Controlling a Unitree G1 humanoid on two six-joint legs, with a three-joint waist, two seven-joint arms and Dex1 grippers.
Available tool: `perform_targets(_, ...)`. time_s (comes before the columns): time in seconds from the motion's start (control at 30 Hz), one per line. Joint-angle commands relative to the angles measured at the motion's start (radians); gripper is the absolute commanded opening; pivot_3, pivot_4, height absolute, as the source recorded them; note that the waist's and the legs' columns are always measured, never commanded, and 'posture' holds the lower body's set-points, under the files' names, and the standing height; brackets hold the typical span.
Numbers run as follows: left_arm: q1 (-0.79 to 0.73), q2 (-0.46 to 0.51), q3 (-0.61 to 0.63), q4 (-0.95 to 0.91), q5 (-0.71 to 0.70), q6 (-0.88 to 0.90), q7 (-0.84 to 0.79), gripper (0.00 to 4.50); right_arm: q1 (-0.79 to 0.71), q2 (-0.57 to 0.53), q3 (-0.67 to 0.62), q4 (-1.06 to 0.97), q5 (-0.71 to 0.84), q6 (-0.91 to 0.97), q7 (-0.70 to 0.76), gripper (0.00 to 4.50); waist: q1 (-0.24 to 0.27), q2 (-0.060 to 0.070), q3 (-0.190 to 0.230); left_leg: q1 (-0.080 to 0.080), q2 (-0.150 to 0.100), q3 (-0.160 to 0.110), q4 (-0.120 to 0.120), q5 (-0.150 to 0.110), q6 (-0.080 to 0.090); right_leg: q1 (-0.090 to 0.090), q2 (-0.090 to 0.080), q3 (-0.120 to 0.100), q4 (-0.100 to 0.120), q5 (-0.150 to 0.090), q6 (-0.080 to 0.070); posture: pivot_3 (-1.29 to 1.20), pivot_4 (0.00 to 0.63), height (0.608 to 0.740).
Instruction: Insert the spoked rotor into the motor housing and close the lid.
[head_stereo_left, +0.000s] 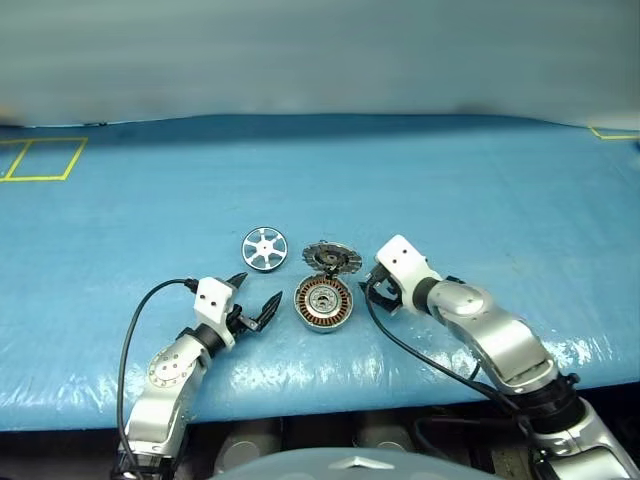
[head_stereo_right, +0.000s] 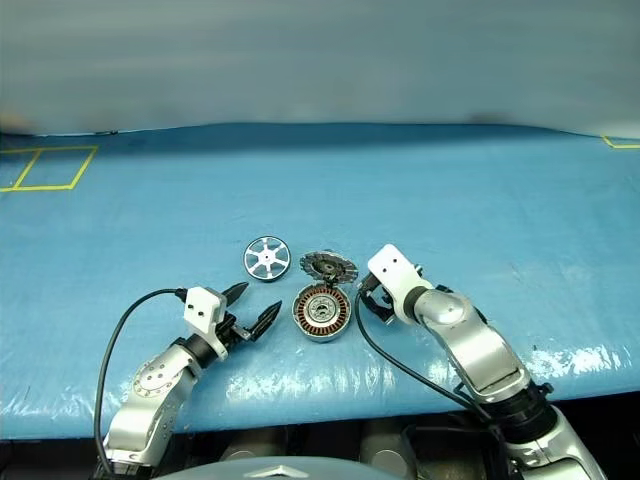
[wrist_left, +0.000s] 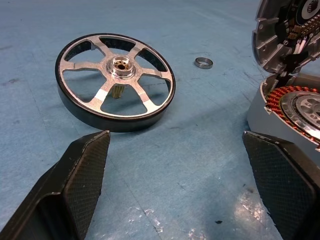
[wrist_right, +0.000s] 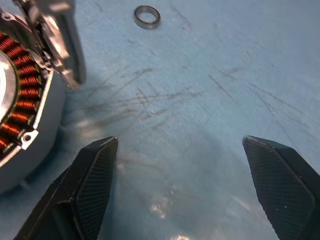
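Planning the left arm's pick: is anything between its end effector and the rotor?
Nothing visible. The open left end effector faces the rotor across bare blue table. The small ring and housing lie off to the side.

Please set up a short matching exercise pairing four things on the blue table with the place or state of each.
Things:
1. spoked rotor
2. motor housing
3. lid
4. small dark ring

States:
A. tilted up at the housing's far edge
B. lying flat, apart from the housing, on its left
C. open, copper windings showing
D. loose on the table between rotor and lid

Pairs: 1-B, 2-C, 3-A, 4-D
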Motion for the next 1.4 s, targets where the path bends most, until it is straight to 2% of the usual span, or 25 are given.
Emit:
perform_targets(0.03, -0.016, 0.002, -0.002, -0.045, -0.004, -0.007, -0.006, 4.50, -0.024, 0.067, -0.018, 0.107, -0.006, -0.160, 0.037, 4.20, 0.000, -0.001, 0.000, 0.000, 0.000, 0.000, 0.000, 0.000, -0.001, 0.000, 0.001, 0.000, 0.000, 0.000, 0.000, 0.00, 0.150, 0.740)
perform_targets(0.23, -0.019, 0.002, -0.002, -0.043, -0.003, -0.010, -0.006, 4.50, -0.098, 0.179, -0.078, 0.349, 0.018, -0.330, 0.102, 4.20, -0.005, 0.000, 0.001, 0.001, 0.001, 0.000, 0.000, 0.000, 0.001, 0.000, 0.003, 0.001, 0.001, 0.001, 0.000, 0.00, 0.150, 0.740)
perform_targets(0.43, -0.014, 0.000, -0.001, -0.048, -0.005, -0.009, -0.003, 4.50, -0.191, 0.258, -0.143, 0.553, 0.016, -0.397, 0.111, 4.20, -0.005, 0.001, 0.001, 0.001, 0.000, 0.000, 0.000, 0.002, -0.003, 0.000, 0.003, 0.002, 0.001, 0.001, -0.001, 0.00, 0.150, 0.740)
perform_targets(0.73, -0.010, -0.004, -0.003, -0.051, -0.004, -0.010, 0.000, 4.50, -0.320, 0.231, -0.099, 0.800, -0.050, -0.522, 0.287, 4.20, -0.008, 0.001, 0.001, 0.001, 0.000, 0.001, 0.000, 0.002, -0.004, 0.000, 0.003, 0.002, 0.002, 0.001, -0.001, 0.00, 0.150, 0.740)
perform_targets(0.87, -0.008, -0.008, -0.002, -0.053, -0.002, -0.013, 0.005, 4.50, -0.344, 0.203, -0.077, 0.821, -0.082, -0.525, 0.361, 4.20, -0.007, 0.001, 0.001, 0.002, 0.000, 0.001, 0.000, 0.003, -0.004, 0.000, 0.003, 0.002, 0.002, 0.001, -0.001, 0.00, 0.150, 0.740)
perform_targets(0.97, -0.004, -0.010, -0.003, -0.054, -0.003, -0.012, 0.007, 4.50, -0.353, 0.199, -0.108, 0.780, -0.041, -0.484, 0.408, 4.20, -0.007, 0.001, 0.001, 0.002, 0.000, 0.001, 0.000, 0.003, -0.004, 0.000, 0.003, 0.002, 0.002, 0.001, -0.001, 0.00, 0.150, 0.740)
perform_targets(1.27, -0.010, -0.017, -0.003, -0.035, -0.002, -0.025, -0.001, 4.50, -0.466, 0.192, -0.184, 0.891, -0.089, -0.459, 0.285, 4.20, -0.006, 0.002, 0.001, 0.002, 0.000, 0.001, 0.000, 0.003, -0.004, -0.001, 0.003, 0.003, 0.003, 0.001, -0.002, 0.00, 0.150, 0.740)
perform_targets(1.4, -0.010, -0.019, -0.002, -0.032, -0.002, -0.026, -0.001, 4.50, -0.496, 0.191, -0.162, 0.952, -0.109, -0.510, 0.333, 4.20, -0.007, 0.002, 0.001, 0.002, 0.000, 0.001, 0.000, 0.003, -0.004, -0.001, 0.003, 0.003, 0.003, 0.001, -0.002, 0.00, 0.150, 0.740)
